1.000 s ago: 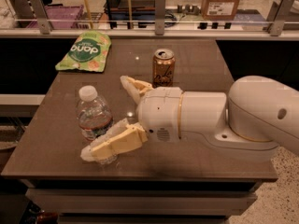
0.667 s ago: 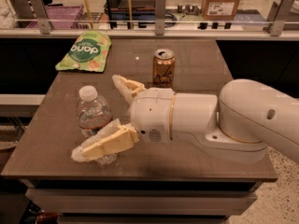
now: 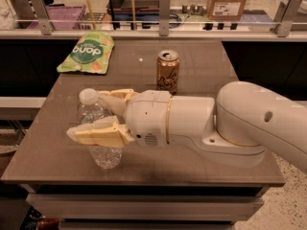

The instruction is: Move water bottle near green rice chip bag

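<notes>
claw point(image 3: 88, 114) straddling upright water bottle point(image 3: 106, 155)

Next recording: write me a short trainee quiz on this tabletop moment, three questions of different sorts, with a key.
1. True or false: the clear, ribbed plastic water bottle with the white cap lies on its side on the brown table.
2. Which thing is nearest the cream two-finger gripper? A) the flat light-green rice chip bag B) the orange-gold drinks can C) the water bottle
3. Fill in: as the camera sees it, the rice chip bag lies at the table's far ____ corner.
Key: 1 false, it stands upright; 2 C; 3 left.
</notes>
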